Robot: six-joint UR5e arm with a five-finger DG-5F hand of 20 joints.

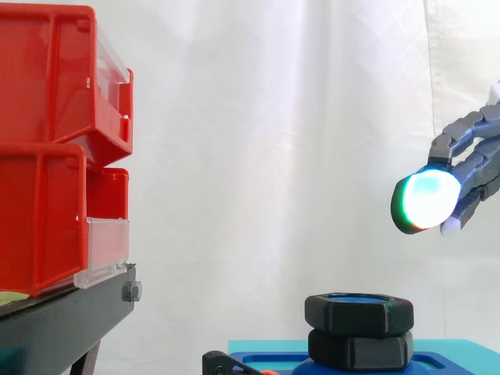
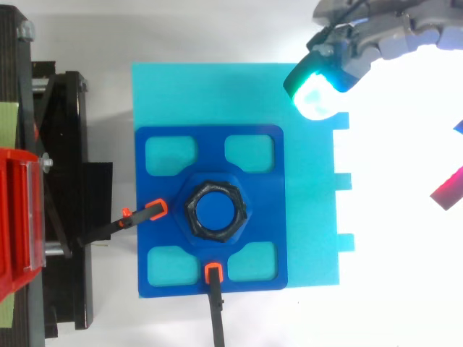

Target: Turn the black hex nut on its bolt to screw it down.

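A black hex nut [image 2: 189, 210] sits around the top of a blue bolt [image 2: 215, 210] at the middle of a blue fixture plate [image 2: 253, 188]. From the side, the nut [image 1: 359, 312] rests above a second black hex piece [image 1: 359, 349]. My hand [image 1: 473, 156] hangs up and to the right of the nut, well apart from it, with its fingers relaxed and holding nothing. One fingertip pad [image 1: 426, 199] glows white and green. From above, the hand [image 2: 391, 32] reaches in from the upper right, its glowing pad [image 2: 318, 94] over the cyan base's far corner.
The blue plate lies on a cyan base [image 2: 311, 217], held by two black clamps with orange tips [image 2: 155, 210] [image 2: 213, 272]. Red bins [image 1: 55, 148] on a black stand [image 1: 70, 320] rise at the left. A pink strip [image 2: 448, 186] lies at the right edge.
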